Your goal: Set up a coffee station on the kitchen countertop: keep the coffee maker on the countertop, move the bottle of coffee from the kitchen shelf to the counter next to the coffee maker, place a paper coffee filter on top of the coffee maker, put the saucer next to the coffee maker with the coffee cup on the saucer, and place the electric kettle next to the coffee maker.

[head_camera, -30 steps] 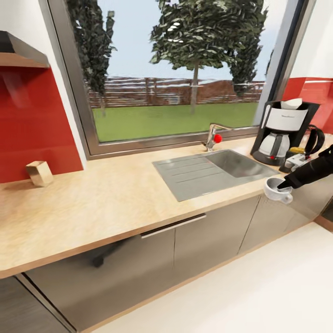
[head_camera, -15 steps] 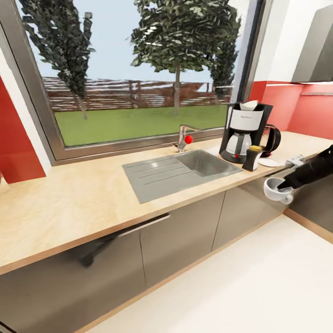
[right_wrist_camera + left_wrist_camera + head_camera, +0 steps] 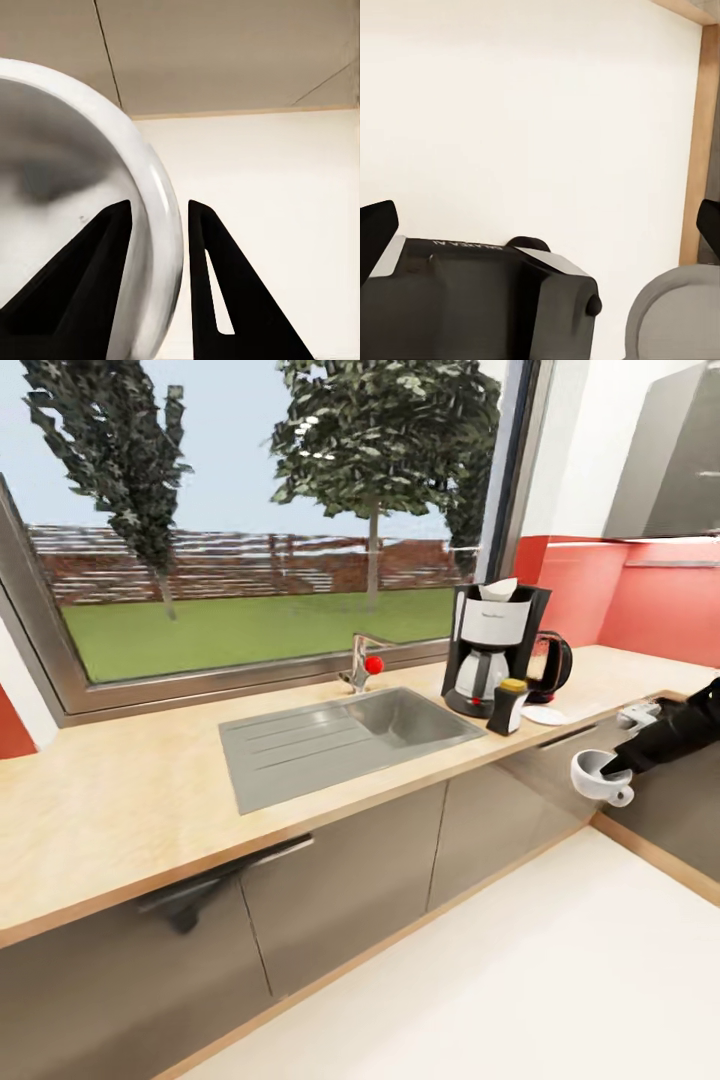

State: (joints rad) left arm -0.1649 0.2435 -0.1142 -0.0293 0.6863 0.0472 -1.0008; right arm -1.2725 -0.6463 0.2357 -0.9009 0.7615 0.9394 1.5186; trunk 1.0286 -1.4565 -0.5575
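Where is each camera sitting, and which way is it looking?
Head view: up on the robot's head, facing the countertop and coffee maker; its right arm shows, holding the coffee cup.
Left wrist view: on the left arm, facing the pale floor, with dark robot body.
Right wrist view: on the right arm, along the right claw, shut on the cup's rim.
Shared: head and right wrist both show the cup.

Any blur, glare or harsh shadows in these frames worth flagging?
Head view: evenly lit, soft render, a faint shadow under the counter edge, no glare on the sink. Right wrist view: the cup, pinched at its rim between the right jaws, looms large and smeared. Left wrist view: flat white floor, no shadow detail.
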